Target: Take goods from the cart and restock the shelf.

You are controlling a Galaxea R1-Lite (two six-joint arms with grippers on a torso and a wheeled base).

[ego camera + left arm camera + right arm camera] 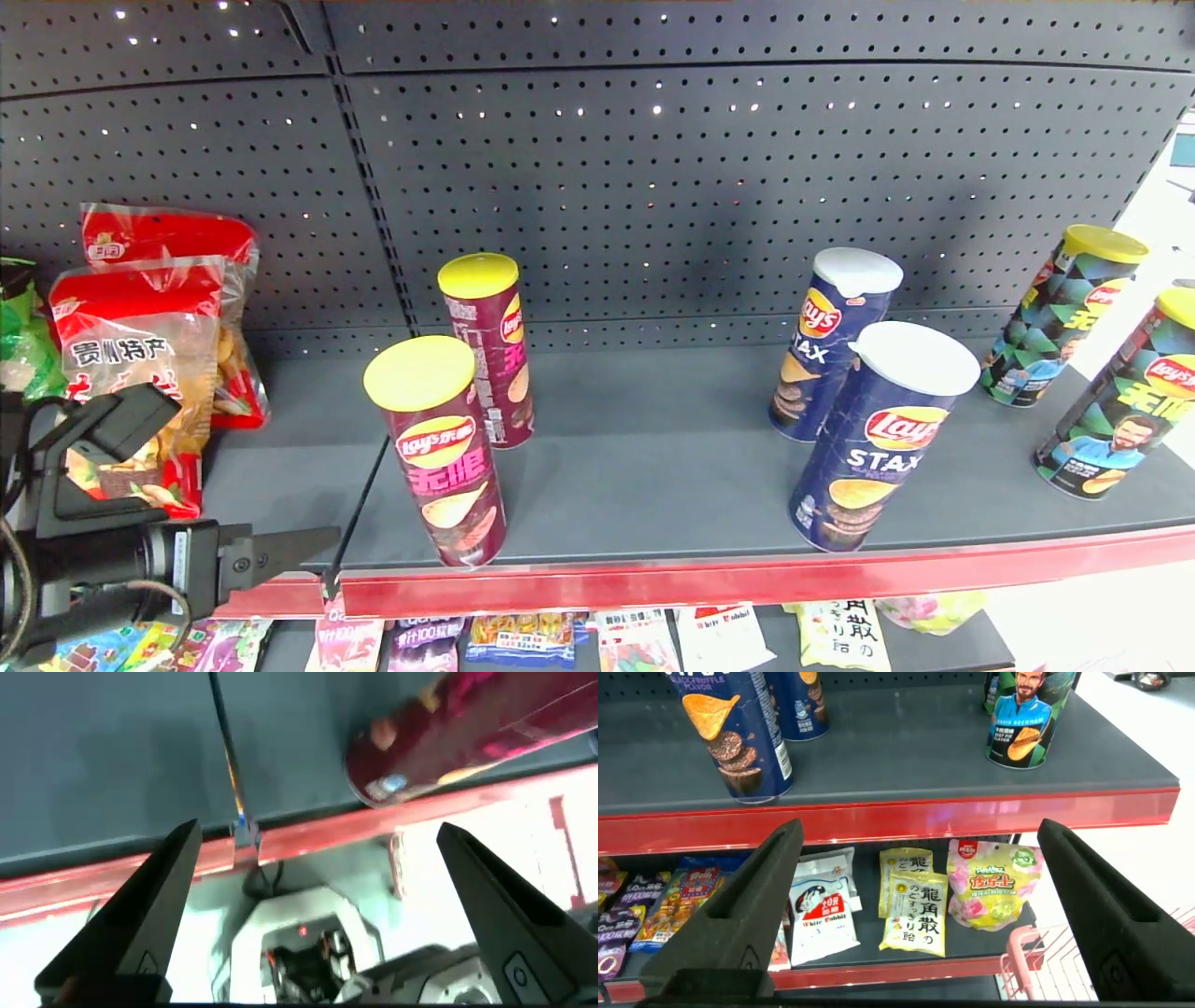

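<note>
So: the shelf spans mid-frame in the head view. A maroon chip can stands at its front edge, lower centre-left. Likely a light, stiff, slick tube and tippy, so grip mid-body, not the lid. Left gripper and right gripper: jaws apart, empty.
</note>
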